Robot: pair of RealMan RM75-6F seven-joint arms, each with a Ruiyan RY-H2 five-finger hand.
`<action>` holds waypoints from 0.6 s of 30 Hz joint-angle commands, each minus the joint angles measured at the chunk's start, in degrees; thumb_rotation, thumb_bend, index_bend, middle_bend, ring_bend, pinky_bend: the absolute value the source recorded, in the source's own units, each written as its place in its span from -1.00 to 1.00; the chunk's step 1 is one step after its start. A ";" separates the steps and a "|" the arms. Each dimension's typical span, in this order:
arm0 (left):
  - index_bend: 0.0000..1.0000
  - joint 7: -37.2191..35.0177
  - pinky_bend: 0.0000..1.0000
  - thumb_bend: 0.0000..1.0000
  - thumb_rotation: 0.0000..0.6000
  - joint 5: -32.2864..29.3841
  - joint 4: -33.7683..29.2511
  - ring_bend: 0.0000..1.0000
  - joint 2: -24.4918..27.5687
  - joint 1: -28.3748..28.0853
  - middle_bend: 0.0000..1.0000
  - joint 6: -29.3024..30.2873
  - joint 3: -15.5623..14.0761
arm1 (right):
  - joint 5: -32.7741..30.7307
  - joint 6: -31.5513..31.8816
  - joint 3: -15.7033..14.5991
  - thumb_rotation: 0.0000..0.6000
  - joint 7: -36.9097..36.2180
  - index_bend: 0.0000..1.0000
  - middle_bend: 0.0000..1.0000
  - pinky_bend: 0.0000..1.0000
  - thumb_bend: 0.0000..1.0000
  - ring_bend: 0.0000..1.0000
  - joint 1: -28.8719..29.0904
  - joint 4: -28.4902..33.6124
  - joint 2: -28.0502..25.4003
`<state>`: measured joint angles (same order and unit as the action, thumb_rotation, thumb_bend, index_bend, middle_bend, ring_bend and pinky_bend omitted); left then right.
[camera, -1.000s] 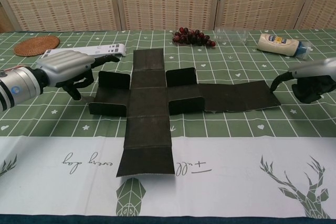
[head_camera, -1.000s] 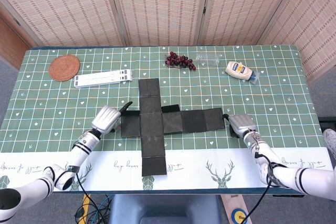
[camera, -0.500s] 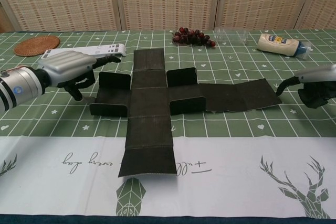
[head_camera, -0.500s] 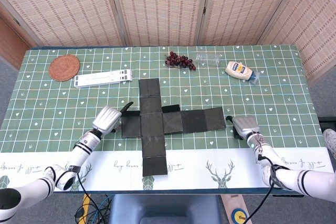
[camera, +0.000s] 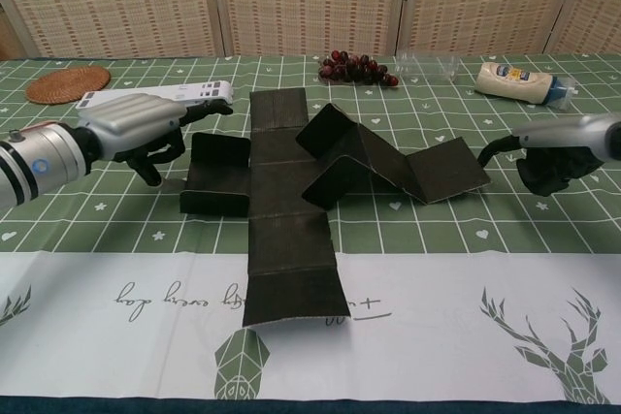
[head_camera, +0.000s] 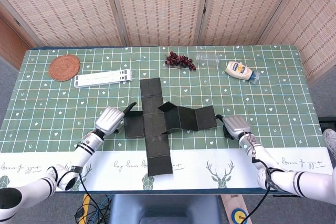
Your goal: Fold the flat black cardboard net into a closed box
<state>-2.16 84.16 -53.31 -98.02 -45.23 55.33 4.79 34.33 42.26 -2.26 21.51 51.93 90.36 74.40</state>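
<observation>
I see the black cardboard net (head_camera: 160,124) at the center of the frame, its right arm buckled into raised folds. My left hand (head_camera: 109,120) touches its left flap, fingers curled, holding nothing. My right hand (head_camera: 234,126) rests beside the right end, fingers curled and empty.

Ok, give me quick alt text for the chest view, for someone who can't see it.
A black cardboard net lies on a green tablecloth, its right arm buckled up into ridges. The left hand is at the net's left flap and the right hand is just off its right end.
</observation>
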 commanded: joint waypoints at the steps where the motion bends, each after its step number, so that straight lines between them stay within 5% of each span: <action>1: -1.00 -0.29 1.00 -0.51 1.00 0.06 -0.70 0.83 0.21 -0.10 0.78 0.25 0.18 | 1.41 0.55 0.82 1.00 -0.61 -0.76 0.80 0.98 1.00 1.00 -0.23 0.59 0.19; 18: -1.00 -2.83 1.00 -0.51 1.00 0.01 -4.92 0.83 0.83 -0.94 0.78 1.08 1.51 | 7.51 2.15 4.14 1.00 -2.86 -0.76 0.80 0.98 1.00 1.00 -0.87 2.63 2.28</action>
<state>-4.95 84.18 -58.20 -97.20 -46.14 56.39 6.26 41.78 44.36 1.83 18.70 51.06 92.95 76.62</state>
